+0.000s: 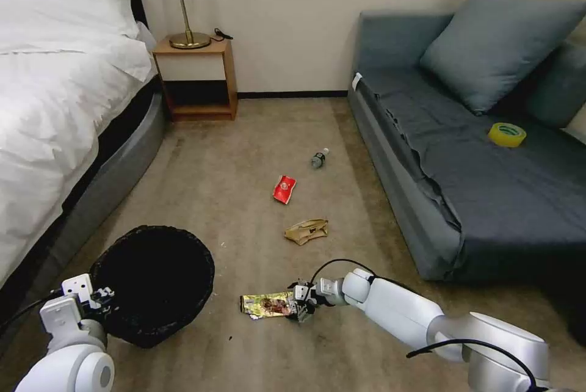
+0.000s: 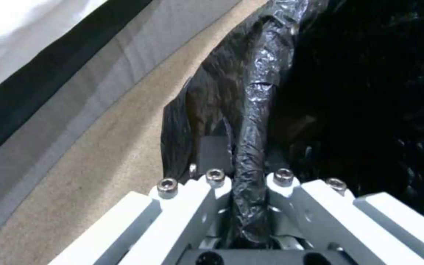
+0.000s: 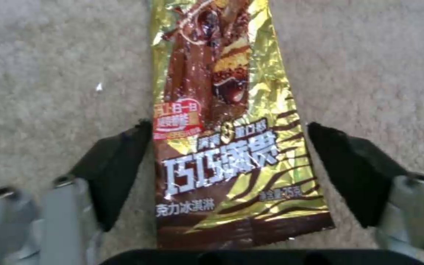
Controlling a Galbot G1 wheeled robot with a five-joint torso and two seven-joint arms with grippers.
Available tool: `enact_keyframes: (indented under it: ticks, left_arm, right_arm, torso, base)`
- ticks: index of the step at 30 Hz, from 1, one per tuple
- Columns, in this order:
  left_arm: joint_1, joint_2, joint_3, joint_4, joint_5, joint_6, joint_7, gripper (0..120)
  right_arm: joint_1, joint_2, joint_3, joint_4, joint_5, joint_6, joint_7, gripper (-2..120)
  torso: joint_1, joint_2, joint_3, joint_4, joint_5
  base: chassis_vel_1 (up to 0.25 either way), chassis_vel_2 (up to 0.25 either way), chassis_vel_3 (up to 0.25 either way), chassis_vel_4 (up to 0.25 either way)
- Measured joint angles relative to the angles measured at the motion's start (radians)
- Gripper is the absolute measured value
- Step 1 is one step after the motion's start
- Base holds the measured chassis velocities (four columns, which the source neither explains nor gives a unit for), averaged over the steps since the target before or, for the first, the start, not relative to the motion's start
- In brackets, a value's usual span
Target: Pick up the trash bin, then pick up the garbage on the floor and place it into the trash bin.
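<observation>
Straddling wrapper [image 3: 232, 147] edges, R gripper [image 3: 229, 173] fingers spread; L gripper [image 2: 248, 180] clenched on trash bin [image 1: 155, 282] rim.

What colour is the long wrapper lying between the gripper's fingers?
Shiny gold and chocolate brown, with white lettering; the wrapper shows best in the right wrist view.

Right gripper [image 1: 300, 306] at wrapper [image 1: 267, 304] (floor)

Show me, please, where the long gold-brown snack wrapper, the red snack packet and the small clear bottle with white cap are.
Long gold-brown snack wrapper [image 3: 232, 147]: right wrist view, on its printed middle.
Red snack packet [image 1: 284, 188]: head view, on its centre.
Small clear bottle with white cap [image 1: 318, 159]: head view, on its body.
</observation>
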Motion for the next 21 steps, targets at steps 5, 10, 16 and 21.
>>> enact_keyframes:
  ticks: [5, 10, 16, 21]
  left_arm:
    - [0.0, 0.0, 0.0, 0.0, 0.0, -0.001, 0.0, 2]
    - [0.004, -0.001, -0.002, -0.001, 0.001, -0.005, 0.0, 2]
    - [0.006, -0.001, -0.004, -0.001, 0.002, -0.01, 0.0, 2]
    - [0.006, -0.003, -0.001, 0.003, 0.006, -0.014, 0.0, 2]
  right_arm:
    - [-0.002, 0.0, 0.001, 0.0, -0.001, 0.004, -0.001, 73]
    - [-0.008, 0.003, 0.002, 0.003, -0.005, 0.012, -0.003, 48]
    - [-0.017, -0.003, 0.006, 0.014, -0.01, 0.02, -0.004, 28]
    - [-0.021, -0.024, 0.009, 0.042, -0.002, 0.019, -0.001, 5]
  torso:
    - [0.0, 0.0, 0.0, -0.0001, 0.0]
    - [0.0, 0.0, 0.0, 0.0002, 0.0004]
    - [0.0, 0.0, 0.0, 0.0005, 0.0007]
    - [0.0, 0.0, 0.0, 0.0004, 0.0005]
  base:
    - [0.0, 0.0, 0.0, 0.0]
    - [0.0, 0.0, 0.0, 0.0]
    - [0.0, 0.0, 0.0, 0.0]
    - [0.0, 0.0, 0.0, 0.0]
